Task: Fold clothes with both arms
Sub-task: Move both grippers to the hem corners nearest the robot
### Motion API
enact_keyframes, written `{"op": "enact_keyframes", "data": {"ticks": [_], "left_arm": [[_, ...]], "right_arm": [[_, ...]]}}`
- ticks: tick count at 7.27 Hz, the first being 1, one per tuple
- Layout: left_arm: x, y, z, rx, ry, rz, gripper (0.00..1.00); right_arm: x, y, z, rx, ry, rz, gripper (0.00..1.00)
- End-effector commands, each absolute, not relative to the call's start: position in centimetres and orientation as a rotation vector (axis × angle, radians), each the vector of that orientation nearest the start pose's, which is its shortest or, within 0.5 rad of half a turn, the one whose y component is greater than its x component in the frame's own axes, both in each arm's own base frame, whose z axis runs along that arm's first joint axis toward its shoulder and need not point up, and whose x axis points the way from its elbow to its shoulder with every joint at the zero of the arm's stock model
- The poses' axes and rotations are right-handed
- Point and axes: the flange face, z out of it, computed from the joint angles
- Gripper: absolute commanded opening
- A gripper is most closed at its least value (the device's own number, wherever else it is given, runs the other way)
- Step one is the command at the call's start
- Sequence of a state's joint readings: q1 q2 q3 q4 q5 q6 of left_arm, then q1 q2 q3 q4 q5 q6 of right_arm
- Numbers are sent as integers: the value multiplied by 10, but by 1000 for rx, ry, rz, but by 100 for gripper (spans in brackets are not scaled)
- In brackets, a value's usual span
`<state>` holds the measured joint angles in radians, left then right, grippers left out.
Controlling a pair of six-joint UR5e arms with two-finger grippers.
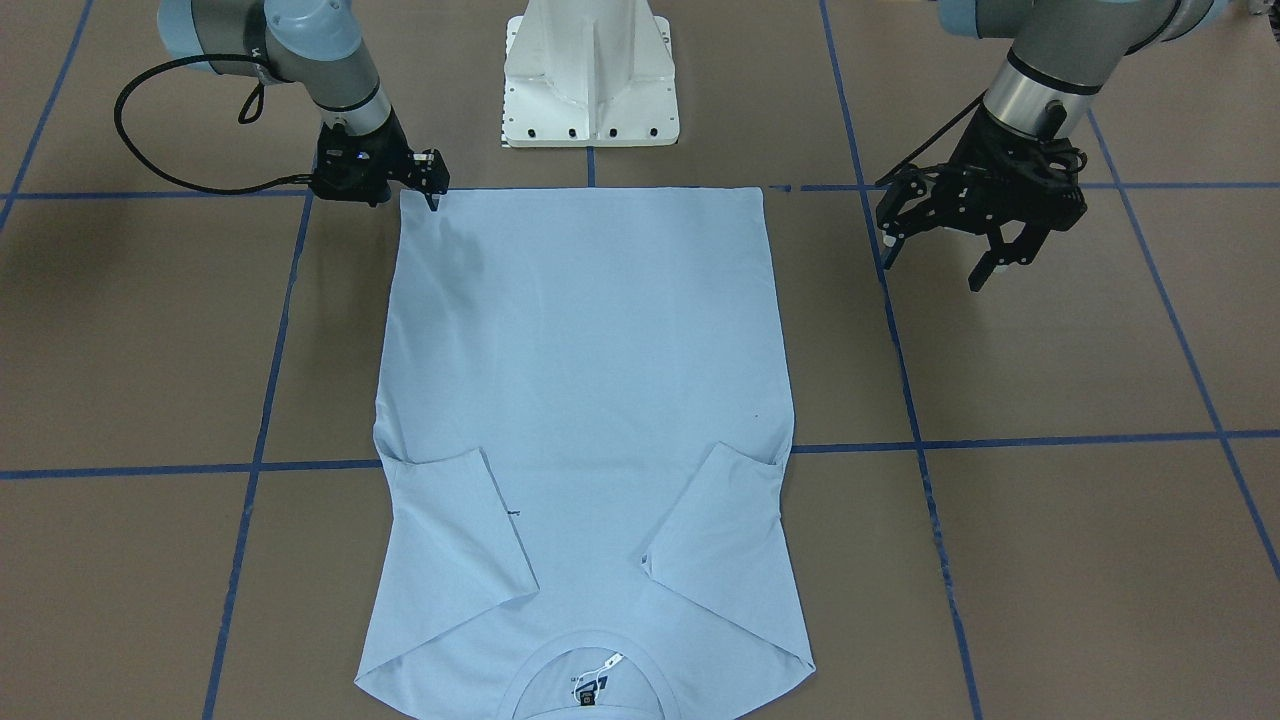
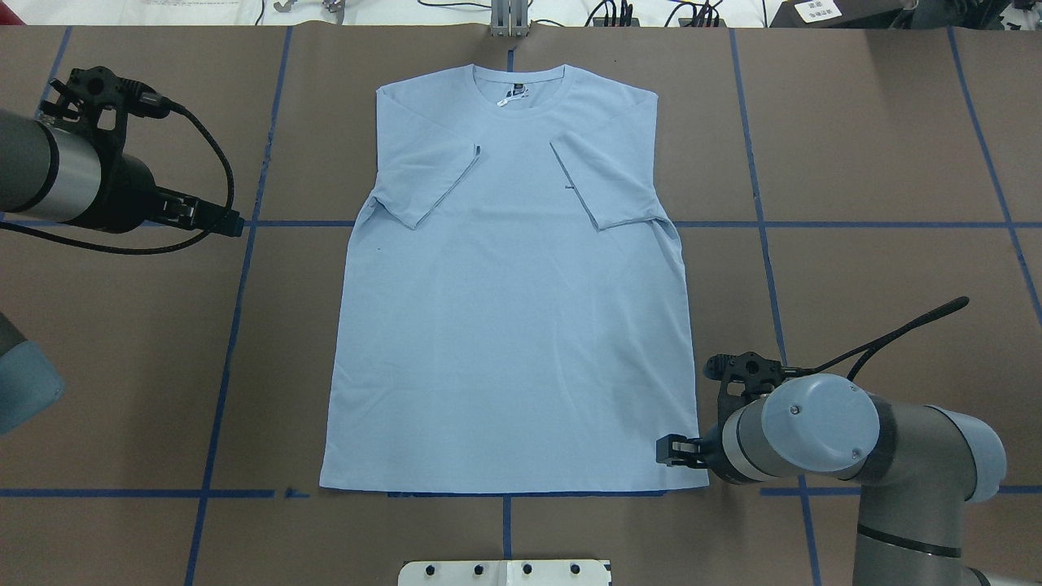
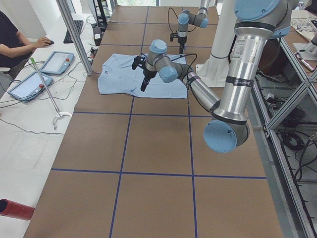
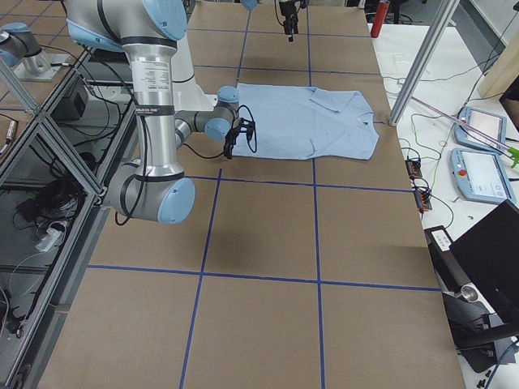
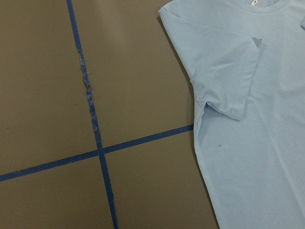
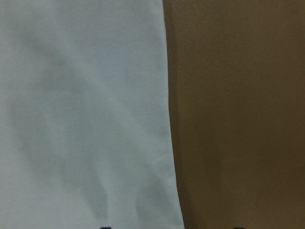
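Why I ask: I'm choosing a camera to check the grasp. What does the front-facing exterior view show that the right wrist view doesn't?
Only front-facing: the whole T-shirt lying flat with both sleeves folded inward, the right gripper at a hem corner, and the left gripper open, off the shirt. Only the right wrist view: a close look at the side edge of the fabric, with soft wrinkles. Both: light blue fabric on the brown table.

The front-facing and overhead cameras look steeply down on the tabletop (image 2: 895,163) from opposite sides, sharing the T-shirt (image 2: 513,309). Side cameras look along it from each end (farther off); the right wrist camera sits close over a shirt edge, the left one higher, off to the shirt's side.
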<state>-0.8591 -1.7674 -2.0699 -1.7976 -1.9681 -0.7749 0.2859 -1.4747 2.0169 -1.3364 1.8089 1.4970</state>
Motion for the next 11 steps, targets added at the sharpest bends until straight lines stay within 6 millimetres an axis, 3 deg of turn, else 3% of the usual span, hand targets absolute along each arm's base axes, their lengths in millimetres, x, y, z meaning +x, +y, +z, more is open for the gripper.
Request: {"op": "enact_keyframes", "data": {"ticks": [1, 4, 6, 7, 9, 10, 11], "left_arm": [[267, -455, 300, 426, 891, 127, 100], [267, -455, 300, 425, 890, 127, 100], [268, -455, 299, 427, 892, 127, 100], [269, -455, 300, 424, 891, 127, 100], [270, -456, 298, 424, 895, 125, 100], [270, -456, 298, 425, 894, 125, 100], [270, -457, 299, 422, 894, 124, 100]], "right_arm": [[-464, -250, 383, -91, -798, 106, 85], [-469, -243, 384, -100, -796, 90, 80], [-469, -242, 383, -102, -798, 88, 33], [-469, -242, 383, -104, -800, 87, 16], [-467, -242, 380, -105, -805, 85, 0], [-466, -242, 376, -102, -814, 85, 0], [-458, -241, 360, -87, -845, 86, 0]]}}
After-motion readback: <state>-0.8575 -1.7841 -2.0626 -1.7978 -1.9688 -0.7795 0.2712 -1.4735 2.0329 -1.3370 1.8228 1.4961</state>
